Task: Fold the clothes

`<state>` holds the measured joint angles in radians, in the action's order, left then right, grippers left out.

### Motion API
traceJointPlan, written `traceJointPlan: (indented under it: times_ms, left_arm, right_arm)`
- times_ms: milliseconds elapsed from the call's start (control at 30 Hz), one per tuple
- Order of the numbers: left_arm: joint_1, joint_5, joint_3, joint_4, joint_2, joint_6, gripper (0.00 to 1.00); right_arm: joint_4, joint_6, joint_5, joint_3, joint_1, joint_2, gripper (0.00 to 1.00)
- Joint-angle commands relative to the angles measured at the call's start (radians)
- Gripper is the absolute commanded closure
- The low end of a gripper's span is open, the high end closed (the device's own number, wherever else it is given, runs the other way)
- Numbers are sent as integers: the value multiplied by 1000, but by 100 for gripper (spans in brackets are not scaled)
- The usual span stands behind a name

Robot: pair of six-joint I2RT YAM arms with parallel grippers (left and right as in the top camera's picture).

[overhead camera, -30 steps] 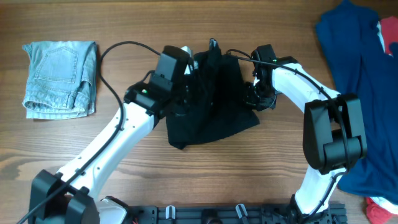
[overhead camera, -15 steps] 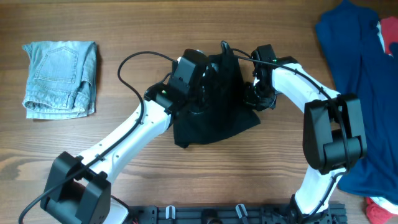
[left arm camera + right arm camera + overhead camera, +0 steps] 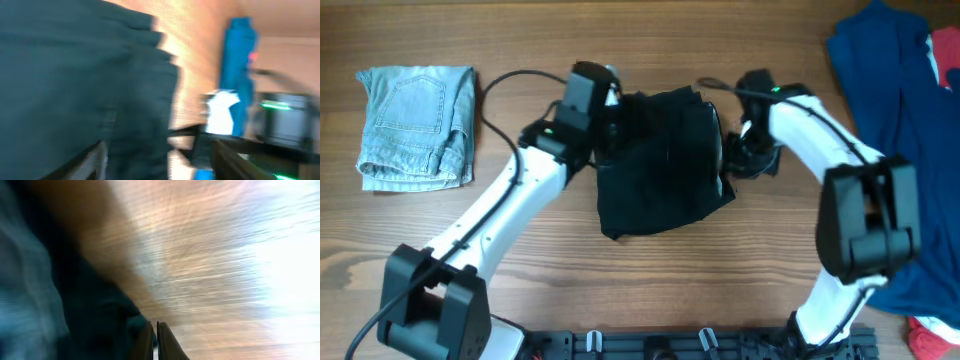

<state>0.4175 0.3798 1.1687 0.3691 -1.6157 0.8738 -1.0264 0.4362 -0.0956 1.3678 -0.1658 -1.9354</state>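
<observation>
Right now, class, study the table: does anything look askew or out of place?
The black garment lies as a lumpy, lopsided bundle, one corner poking out lower left, unlike the squarely folded denim piece.

Left end effector (image 3: 157,159) reaches inward, blurred, spread wide — right end effector (image 3: 154,336) opposite, pinched nearly together.

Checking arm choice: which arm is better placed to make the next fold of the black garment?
Probably the right: the right gripper is shut at the black garment's right edge, seemingly pinching it. The left gripper sits open at its upper-left corner.
</observation>
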Motion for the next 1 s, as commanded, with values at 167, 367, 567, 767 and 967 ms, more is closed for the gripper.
traceJointPlan:
  times_ms: [167,367,567,767,967]
  left_arm:
    - [-35,-222,13,44,-55,-271,68]
    - [-51,-222,13,-208,-200,-401,72]
    - [-96,-236,13,-311,-323,-403,72]
    - [-113,-236,13,-122,-388,-403,70]
    - [-112,-244,13,241,-388,-386,74]
  right_arm:
    - [-113,-329,-381,153,-60,308,96]
    - [-35,-268,-378,-11,-117,304,96]
    - [126,-249,-438,-234,-117,299,96]
    - [338,-138,-304,-382,-117,225,96]
    - [524,-4,-16,-392,-115,83,96]
